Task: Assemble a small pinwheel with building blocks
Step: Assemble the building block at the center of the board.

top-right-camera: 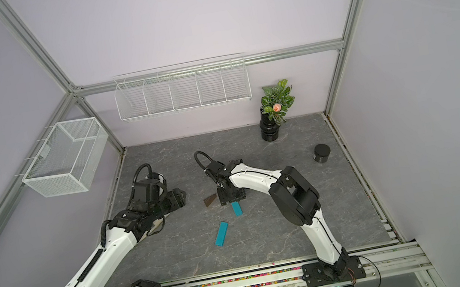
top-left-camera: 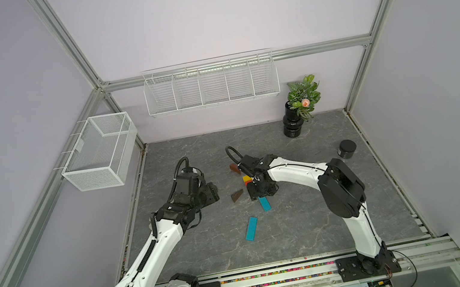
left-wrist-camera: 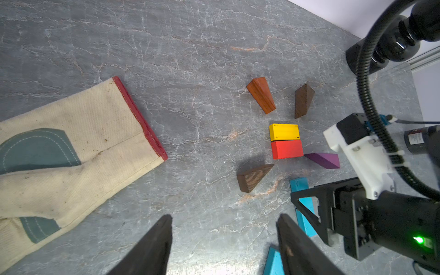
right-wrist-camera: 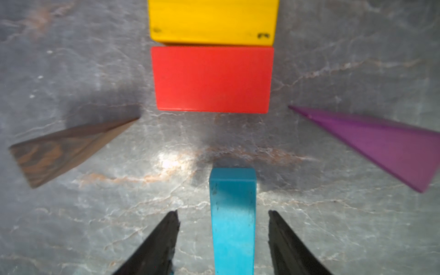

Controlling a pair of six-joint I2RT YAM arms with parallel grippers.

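Pinwheel (left-wrist-camera: pixel 287 145) is part-built. The short red wooden block (right-wrist-camera: pixel 212 79) and short yellow wooden block (right-wrist-camera: pixel 213 22) sit flush as the square centre, straight ahead of the right jaws.

The long teal wooden bar (right-wrist-camera: pixel 232 221) lies flat between the right jaws, pointing at the red block with bare surface (right-wrist-camera: pixel 181 142) in between. Right jaws are apart, with a gap on each side of the bar and nothing gripped.

A dark brown wooden wedge (right-wrist-camera: pixel 64 150) and a purple wedge (right-wrist-camera: pixel 390 147) flank the jaw line, tips toward the red block's corners.

Beyond the yellow block, an orange-brown wedge (left-wrist-camera: pixel 260 95) and another dark brown wedge (left-wrist-camera: pixel 303 101) stand apart from it.

Left jaws are apart and empty, hovering well clear of the build. The second teal bar (top-left-camera: pixel 251 228) is loose, well away from the left jaws.

Likely step: seating the stick. The next move probably calls for closing on the bar and sliding it to butt the red block, then adding the second bar end to end. The far wedges look to need tightening too.

Visibility:
- Right arm hides at least part of the centre and all of the purple wedge in both top views.
- The bar's near end is cut off in the right wrist view.
- That view is soft at its edges.
- The beige fabric glove (left-wrist-camera: pixel 71 147) shows clearly only in the left wrist view.
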